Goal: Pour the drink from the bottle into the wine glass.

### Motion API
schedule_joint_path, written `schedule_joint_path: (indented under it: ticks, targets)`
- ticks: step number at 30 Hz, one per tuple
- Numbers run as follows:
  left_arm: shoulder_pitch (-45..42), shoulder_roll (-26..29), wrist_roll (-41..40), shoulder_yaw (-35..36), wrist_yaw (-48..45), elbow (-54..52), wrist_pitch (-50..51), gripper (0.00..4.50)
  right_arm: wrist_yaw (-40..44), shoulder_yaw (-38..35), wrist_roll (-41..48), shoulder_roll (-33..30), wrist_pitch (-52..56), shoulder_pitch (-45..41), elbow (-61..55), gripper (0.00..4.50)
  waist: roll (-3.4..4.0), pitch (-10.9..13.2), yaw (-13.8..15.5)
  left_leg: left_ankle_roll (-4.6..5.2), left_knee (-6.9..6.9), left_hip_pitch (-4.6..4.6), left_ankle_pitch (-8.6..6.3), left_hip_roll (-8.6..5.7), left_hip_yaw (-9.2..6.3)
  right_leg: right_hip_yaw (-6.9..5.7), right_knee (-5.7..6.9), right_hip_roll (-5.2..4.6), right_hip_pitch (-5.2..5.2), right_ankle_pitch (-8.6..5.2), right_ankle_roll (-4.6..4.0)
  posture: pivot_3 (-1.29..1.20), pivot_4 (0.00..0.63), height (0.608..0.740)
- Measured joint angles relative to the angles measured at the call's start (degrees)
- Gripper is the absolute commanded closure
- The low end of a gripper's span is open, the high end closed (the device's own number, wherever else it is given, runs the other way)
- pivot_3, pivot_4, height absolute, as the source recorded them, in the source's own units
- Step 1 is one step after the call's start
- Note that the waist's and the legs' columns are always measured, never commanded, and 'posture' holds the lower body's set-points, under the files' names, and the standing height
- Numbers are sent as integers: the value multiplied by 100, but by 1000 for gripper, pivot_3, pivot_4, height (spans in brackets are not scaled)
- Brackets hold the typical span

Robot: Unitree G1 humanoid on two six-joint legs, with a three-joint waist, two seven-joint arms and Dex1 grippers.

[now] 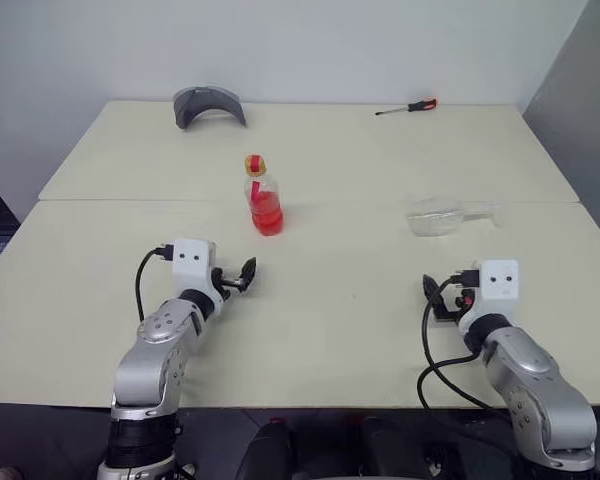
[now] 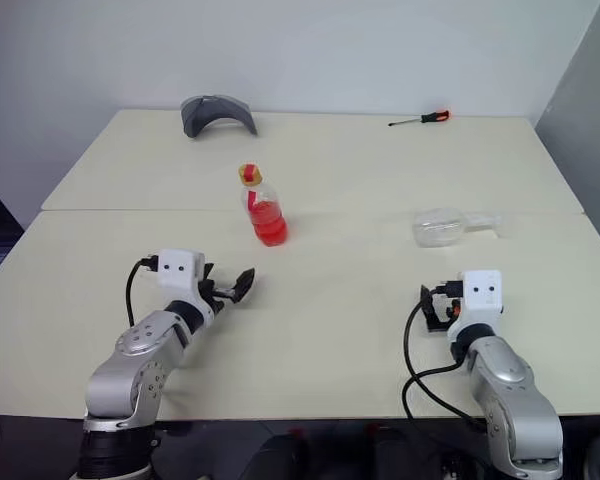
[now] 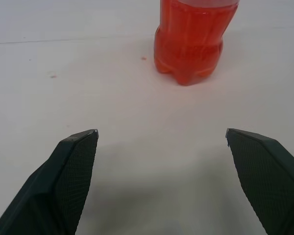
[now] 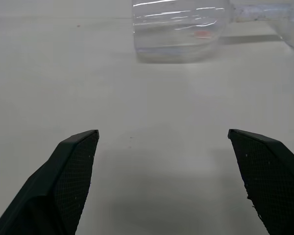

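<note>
The bottle (image 1: 264, 198) of red drink (image 3: 190, 44) stands upright mid-table, the wine glass (image 1: 442, 216) apparently lies on its side to its right, and the left gripper (image 3: 161, 142) and right gripper (image 4: 162, 142) hover wide apart, empty

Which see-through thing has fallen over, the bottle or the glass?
The wine glass lies on its side, empty. The bottle stands upright with red drink inside.

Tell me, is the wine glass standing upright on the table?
No, the wine glass lies on its side on the table, its stem pointing right.
</note>
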Motion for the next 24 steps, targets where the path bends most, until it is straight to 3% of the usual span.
schedule_joint_path:
  ticks: [19, 24]
  targets:
    - [0, 114, 134, -93, 90, -214, 187, 34, 231, 29, -6, -9, -126, -4, 7, 0, 0, 0, 1, 16, 53, -8, 1, 1, -4, -2, 4, 4, 11, 27, 6, 0, 150, 740]
    - [24, 76, 321, -228, 126, -254, -187, 34, 354, 30, 14, -49, -127, -69, 20, 0, 1, 0, 2, 14, 53, -9, 3, 1, -2, 1, 4, 4, 10, 28, 5, 0, 150, 740]
